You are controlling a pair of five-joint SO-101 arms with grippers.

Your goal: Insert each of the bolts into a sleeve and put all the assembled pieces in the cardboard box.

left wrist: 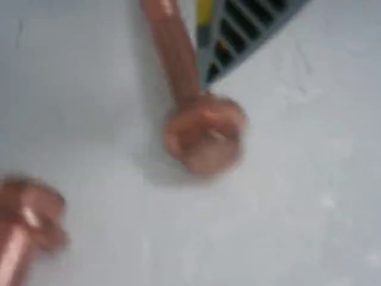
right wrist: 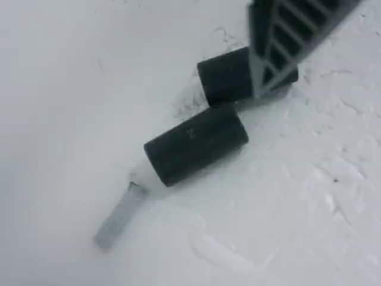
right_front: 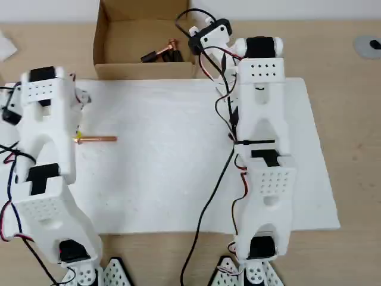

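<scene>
Copper-coloured flanged bolt (left wrist: pixel 202 134) lies beside the left claw (right_front: pixel 78 136), grip state unclear.

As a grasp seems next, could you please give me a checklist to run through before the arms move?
1. Bolt lies flat on the mat: ok.
2. Second bolt lies apart from it: ok.
3. Left pincer has a hold on the bolt: cannot tell.
4. Both sleeves are on the mat: ok.
5. Sleeves are far enough apart for a clean pick: not ok, they lie close together.
6. Box is open, with room beside the assembled pieces: ok.
</scene>
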